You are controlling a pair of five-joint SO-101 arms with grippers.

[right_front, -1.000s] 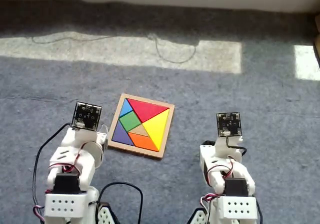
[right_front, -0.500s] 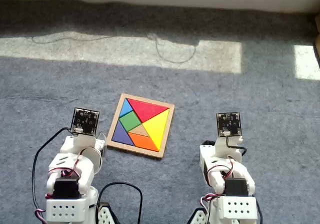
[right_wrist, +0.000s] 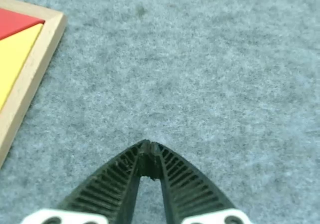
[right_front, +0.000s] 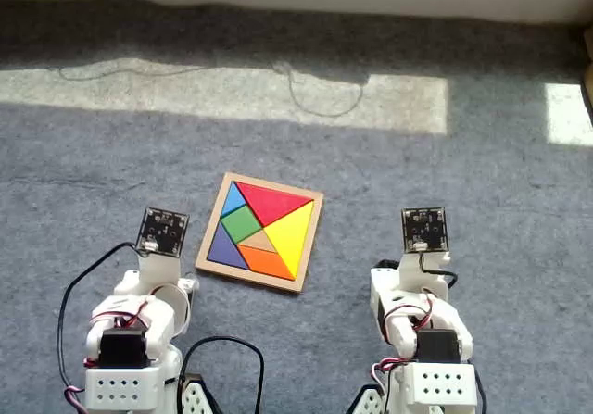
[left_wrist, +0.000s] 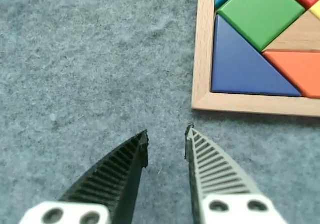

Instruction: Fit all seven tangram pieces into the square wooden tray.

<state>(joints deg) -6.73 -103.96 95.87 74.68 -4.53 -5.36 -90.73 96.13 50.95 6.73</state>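
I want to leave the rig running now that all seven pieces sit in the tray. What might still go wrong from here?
1. The left gripper hangs open close to a corner of the wooden tray. A forward move could nudge the tray and perhaps unseat the dark blue triangle by that rim.
2. The right gripper, shut, points at the carpet. Dipping lower, it might snag the pile.

Bare carpet (right_front: pixel 389 178) on every side of tray (right_front: pixel 278 185); thin cable (right_front: pixel 320 115) well beyond
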